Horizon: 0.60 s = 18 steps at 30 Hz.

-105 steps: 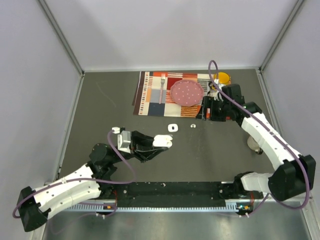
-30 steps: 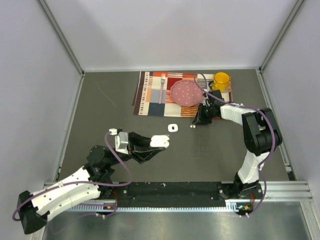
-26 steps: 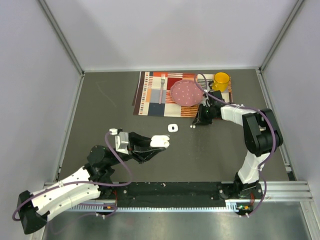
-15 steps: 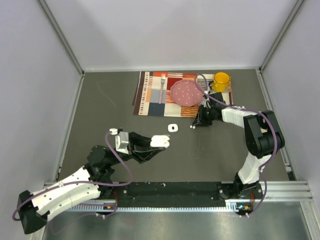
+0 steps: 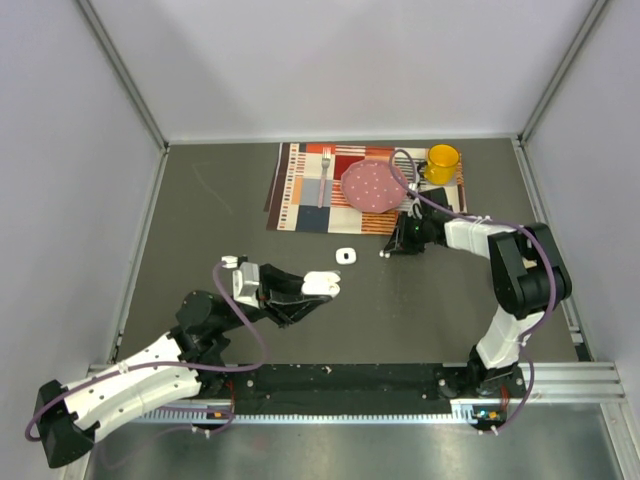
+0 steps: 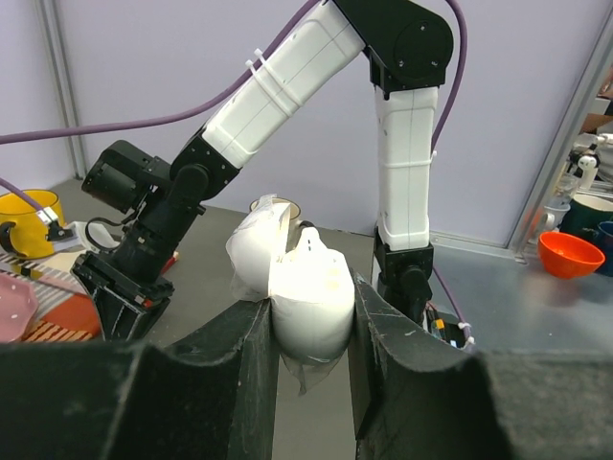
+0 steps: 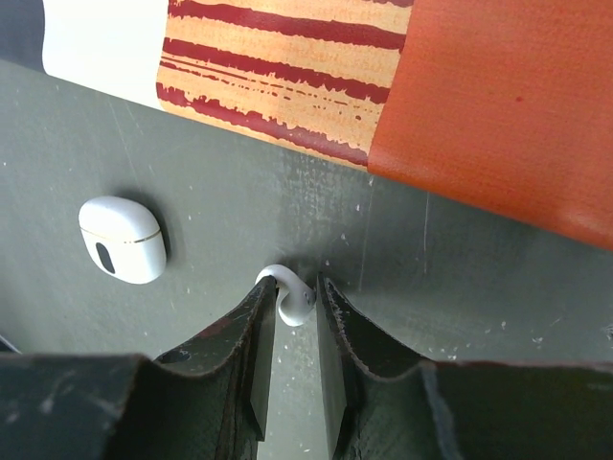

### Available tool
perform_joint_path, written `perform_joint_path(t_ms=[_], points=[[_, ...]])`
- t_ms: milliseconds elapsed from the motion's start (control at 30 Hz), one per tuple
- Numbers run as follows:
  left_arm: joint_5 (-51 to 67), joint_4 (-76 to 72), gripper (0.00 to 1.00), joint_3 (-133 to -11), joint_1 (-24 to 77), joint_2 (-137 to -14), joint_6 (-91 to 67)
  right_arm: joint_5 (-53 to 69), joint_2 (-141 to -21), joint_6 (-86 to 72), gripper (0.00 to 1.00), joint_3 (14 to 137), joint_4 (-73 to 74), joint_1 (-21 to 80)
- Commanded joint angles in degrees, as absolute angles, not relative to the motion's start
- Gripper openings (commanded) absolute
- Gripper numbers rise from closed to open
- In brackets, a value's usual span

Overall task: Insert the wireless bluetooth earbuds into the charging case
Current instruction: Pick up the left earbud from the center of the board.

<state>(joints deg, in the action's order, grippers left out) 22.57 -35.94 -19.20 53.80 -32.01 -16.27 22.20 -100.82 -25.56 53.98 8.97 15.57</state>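
Note:
My left gripper (image 5: 325, 285) is shut on an open white charging case (image 6: 302, 297), held above the table with its lid (image 6: 251, 254) tipped toward the back. In the left wrist view its fingers (image 6: 257, 355) press both sides of the case body. A small white earbud (image 7: 287, 299) lies on the dark table just below the placemat's edge. My right gripper (image 7: 295, 292) is down on it, with both fingertips against the bud (image 5: 383, 254). A second white case (image 5: 346, 256), closed, lies on the table to the left of the earbud (image 7: 122, 240).
A striped placemat (image 5: 300, 190) at the back carries a pink dotted plate (image 5: 374, 185), a fork (image 5: 325, 175) and a yellow mug (image 5: 443, 160). Its orange corner (image 7: 498, 96) is close behind my right fingers. Grey walls enclose the table.
The right arm came down from the placemat's right side to the earbud and, in the last second, crept slightly left. The left arm and its case stayed still.

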Motion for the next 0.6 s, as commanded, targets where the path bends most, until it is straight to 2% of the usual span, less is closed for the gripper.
perform_joint_path(t_ms=[0, 267, 567], points=[[21.9, -38.4, 0.00, -19.0, 54.1, -31.3, -16.8, 21.2, -100.5, -24.0, 0.25, 51.4, 10.2, 15.3], [22.0, -38.3, 0.00, -19.1, 54.0, -31.5, -17.2, 22.5, -99.7, -23.5, 0.25, 50.3, 7.7, 15.4], [21.4, -38.0, 0.00, -18.7, 54.0, -31.1, -17.7, 24.4, -97.9, -23.5, 0.19, 49.0, 4.8, 15.5]])
